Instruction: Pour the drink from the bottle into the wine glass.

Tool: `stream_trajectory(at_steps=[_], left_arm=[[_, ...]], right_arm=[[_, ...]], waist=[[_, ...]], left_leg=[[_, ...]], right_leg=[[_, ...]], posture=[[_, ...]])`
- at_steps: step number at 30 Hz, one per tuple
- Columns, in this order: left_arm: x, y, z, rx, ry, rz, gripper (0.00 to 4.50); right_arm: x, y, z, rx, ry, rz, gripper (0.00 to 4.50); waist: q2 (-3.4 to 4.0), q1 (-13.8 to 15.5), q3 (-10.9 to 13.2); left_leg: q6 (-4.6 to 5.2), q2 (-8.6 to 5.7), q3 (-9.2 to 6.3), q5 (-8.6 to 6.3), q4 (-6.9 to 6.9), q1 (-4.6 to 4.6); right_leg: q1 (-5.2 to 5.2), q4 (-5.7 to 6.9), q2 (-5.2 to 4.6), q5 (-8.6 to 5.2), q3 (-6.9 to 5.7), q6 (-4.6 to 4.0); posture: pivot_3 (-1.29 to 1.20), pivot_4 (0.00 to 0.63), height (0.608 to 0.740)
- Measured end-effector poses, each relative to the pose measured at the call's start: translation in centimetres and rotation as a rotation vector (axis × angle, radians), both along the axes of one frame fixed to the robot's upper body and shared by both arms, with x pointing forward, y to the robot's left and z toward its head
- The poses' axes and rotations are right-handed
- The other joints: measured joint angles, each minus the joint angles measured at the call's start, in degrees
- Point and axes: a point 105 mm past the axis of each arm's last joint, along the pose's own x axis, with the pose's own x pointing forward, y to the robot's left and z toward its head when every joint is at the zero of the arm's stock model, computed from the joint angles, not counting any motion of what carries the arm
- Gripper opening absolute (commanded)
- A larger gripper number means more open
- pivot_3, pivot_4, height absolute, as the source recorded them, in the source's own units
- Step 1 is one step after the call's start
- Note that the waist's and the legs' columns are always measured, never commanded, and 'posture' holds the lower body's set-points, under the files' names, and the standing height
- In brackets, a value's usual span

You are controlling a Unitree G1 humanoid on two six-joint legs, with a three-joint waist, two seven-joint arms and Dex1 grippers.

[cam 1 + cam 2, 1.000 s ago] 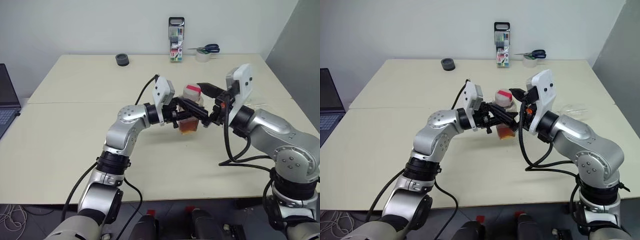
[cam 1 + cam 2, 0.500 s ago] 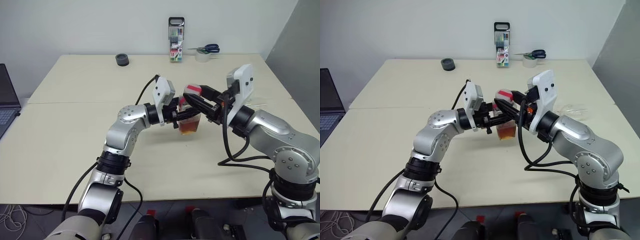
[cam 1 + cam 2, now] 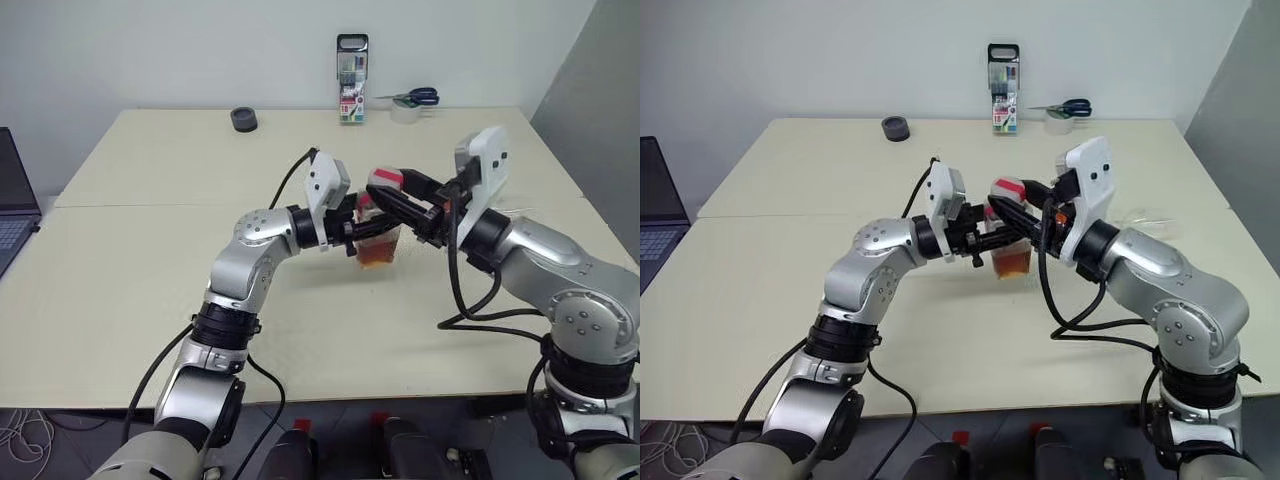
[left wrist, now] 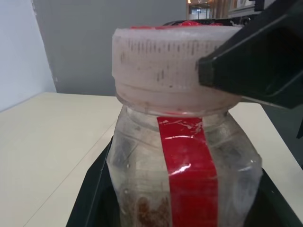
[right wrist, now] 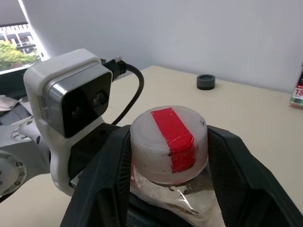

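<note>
Since a second ago the right hand (image 5: 165, 189) went from spread wide to clamped around the white cap (image 5: 169, 142) of the bottle (image 3: 380, 225). That bottle is held up above mid-tabletop (image 3: 150, 270), amber drink (image 3: 378, 252) in its lower part, with the left hand (image 3: 362, 232) squeezed on its body. Marker pack (image 3: 352, 79), scissors (image 3: 410, 97) and black ring (image 3: 245, 119) sit along the far edge.
</note>
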Motion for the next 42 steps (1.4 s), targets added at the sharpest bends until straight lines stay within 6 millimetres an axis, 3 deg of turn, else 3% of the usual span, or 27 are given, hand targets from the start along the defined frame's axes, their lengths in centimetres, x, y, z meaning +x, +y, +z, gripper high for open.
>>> stream_trajectory(at_steps=[4, 12, 17, 20, 27, 36, 42], left_arm=[[-1.8, 1.2, 1.9, 0.001, -0.007, -0.066, 1.76], [-5.0, 2.6, 4.7, 0.049, 0.005, -0.226, 1.76], [-5.4, 2.1, 4.3, 0.076, -0.006, -0.244, 1.76], [-5.1, 2.3, 4.1, 0.075, -0.001, -0.218, 1.76], [-4.3, 2.8, 3.6, 0.067, -0.014, -0.14, 1.76], [-3.1, 2.2, 3.8, -0.008, -0.045, -0.069, 1.76], [-2.5, 2.2, 4.0, -0.044, -0.06, -0.047, 1.76]], right_arm=[[-0.9, 0.4, 2.3, -0.042, 0.012, 0.195, 1.95], [-2.9, 1.0, 4.9, -0.06, 0.027, 0.512, 1.95], [-3.2, 0.3, 4.1, -0.1, 0.085, 0.605, 3.61], [-3.2, -1.6, 4.0, -0.089, 0.117, 0.543, 4.49], [-3.2, -4.7, 4.1, -0.011, 0.087, 0.259, 4.49], [-3.0, -2.3, 3.9, 0.03, -0.127, -0.042, 4.49], [-2.8, -1.5, 3.9, 0.068, -0.136, -0.076, 4.49]], waist=[[0.07, -0.31, 0.04], [0.1, -0.32, 0.1], [0.1, -0.23, 0.12], [0.09, -0.12, 0.13], [0.09, -0.02, 0.14], [0.09, -0.13, 0.14], [0.09, -0.15, 0.14]], left_leg=[[0.12, 0.08, 0.0, -0.07, -0.03, 0.02], [0.23, 0.03, -0.01, -0.13, 0.0, 0.02], [0.12, 0.01, 0.02, -0.07, 0.03, 0.01], [0.09, 0.04, 0.0, -0.06, 0.01, -0.02], [0.07, 0.05, 0.04, -0.04, 0.0, -0.04], [0.04, 0.04, 0.03, -0.02, 0.04, -0.03], [0.04, 0.05, 0.04, -0.02, 0.02, -0.02]], right_leg=[[0.01, -0.02, 0.02, -0.01, -0.02, -0.02], [0.08, -0.05, 0.08, -0.02, -0.09, 0.0], [0.07, -0.07, 0.05, -0.03, -0.05, 0.02], [0.06, -0.11, -0.05, -0.02, -0.02, 0.02], [0.04, -0.08, -0.08, -0.03, 0.08, 0.02], [0.05, -0.05, -0.06, -0.03, 0.08, 0.04], [0.04, -0.06, -0.05, -0.03, 0.07, 0.03]], posture=[[0.0, 0.15, 0.74], [0.0, 0.15, 0.74], [0.0, 0.15, 0.74], [0.0, 0.15, 0.74], [0.0, 0.15, 0.74], [0.0, 0.15, 0.74], [0.0, 0.15, 0.74]])
